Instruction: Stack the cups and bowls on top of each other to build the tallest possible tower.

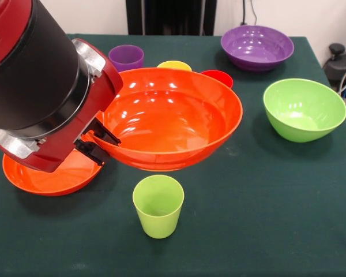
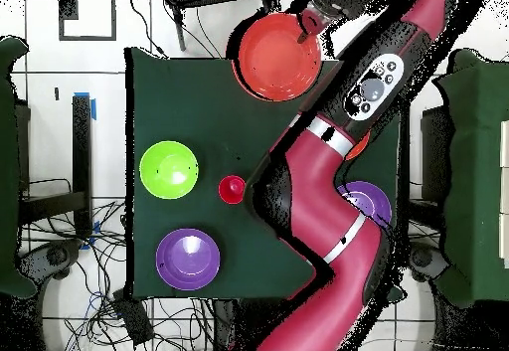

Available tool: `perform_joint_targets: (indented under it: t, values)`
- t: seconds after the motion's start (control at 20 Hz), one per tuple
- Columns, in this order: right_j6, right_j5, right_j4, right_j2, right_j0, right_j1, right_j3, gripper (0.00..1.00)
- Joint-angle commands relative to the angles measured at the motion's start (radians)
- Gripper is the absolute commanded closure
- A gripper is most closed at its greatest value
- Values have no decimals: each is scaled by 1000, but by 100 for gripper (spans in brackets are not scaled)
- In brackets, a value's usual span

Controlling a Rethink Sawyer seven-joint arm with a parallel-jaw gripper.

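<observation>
My gripper (image 1: 100,142) is shut on the left rim of a wide orange bowl (image 1: 167,118) and holds it in the air, slightly tilted. It also shows in the overhead view (image 2: 310,21) at the edge of the bowl (image 2: 276,57). A light green cup (image 1: 157,206) stands upright on the table, just in front of and below the held bowl. A second orange bowl (image 1: 46,176) rests on the table under my arm. A purple cup (image 1: 126,56), a yellow cup (image 1: 174,64) and a red cup (image 1: 220,75) stand behind the held bowl. The blue cup is out of view.
A deep light green bowl (image 1: 304,109) sits at the right and a purple bowl (image 1: 257,46) behind it. Another purple bowl (image 2: 370,204) is partly hidden by my arm in the overhead view. The table has a dark green cloth (image 1: 265,219).
</observation>
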Motion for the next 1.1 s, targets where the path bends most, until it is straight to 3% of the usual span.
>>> perform_joint_targets:
  t: [0.05, 0.35, 1.1]
  values:
    - [-275, 91, -61, -99, 34, 46, -115, 100]
    - [-271, 44, -43, -88, 31, 51, -123, 100]
    - [-253, 37, -37, -75, 33, 58, -130, 100]
